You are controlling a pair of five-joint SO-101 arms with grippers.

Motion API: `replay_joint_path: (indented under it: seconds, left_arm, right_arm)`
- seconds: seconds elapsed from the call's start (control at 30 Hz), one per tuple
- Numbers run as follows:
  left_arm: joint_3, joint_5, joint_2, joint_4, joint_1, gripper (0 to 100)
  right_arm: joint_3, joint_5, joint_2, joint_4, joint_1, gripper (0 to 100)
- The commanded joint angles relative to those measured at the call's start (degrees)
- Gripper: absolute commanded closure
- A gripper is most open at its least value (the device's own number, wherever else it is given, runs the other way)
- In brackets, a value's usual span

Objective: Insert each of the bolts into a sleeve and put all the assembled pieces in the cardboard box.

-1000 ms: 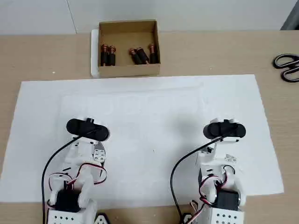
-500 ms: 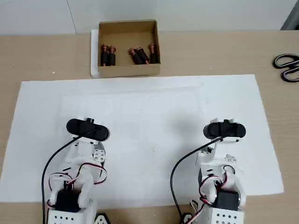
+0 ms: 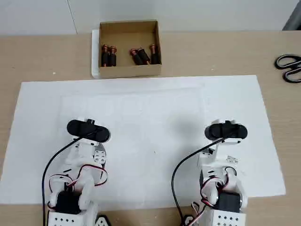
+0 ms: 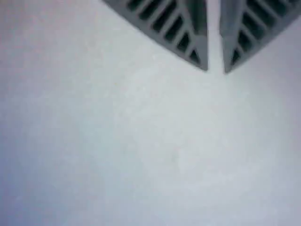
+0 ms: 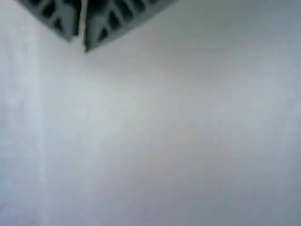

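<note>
Left fingers (image 4: 200, 56): together, empty, over the sheet (image 3: 141, 108), well short of the box (image 3: 129, 71) and slightly left of it. Box: five assembled pieces (image 3: 113, 56) inside, two by its left wall, three toward its right. Right fingers (image 5: 101, 28): together, empty, over the sheet, well short and right of the box. Scissors (image 3: 288, 67): on the counter (image 3: 211, 52), far right of the box.

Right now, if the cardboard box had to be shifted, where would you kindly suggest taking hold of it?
I would probably grip the cardboard box by the rim of its far wall, coming straight down from above and straddling the wall. The box is open-topped with thin upright walls. The assembled pieces lie toward the near wall, so the floor along the far wall is bare.
</note>
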Motion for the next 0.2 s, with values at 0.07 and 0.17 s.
replay_joint_path:
  seconds: [0.07, 0.17]
  left_arm:
    - [-1.1, -0.1, -0.6, -1.0, 0.4, 99]
    - [-1.1, -0.1, -0.6, -1.0, 0.4, 99]
  right_arm:
    - [-0.3, -0.6, -0.8, -1.3, 0.2, 99.5]
    - [-0.3, -0.6, -0.8, -1.3, 0.2, 99.5]
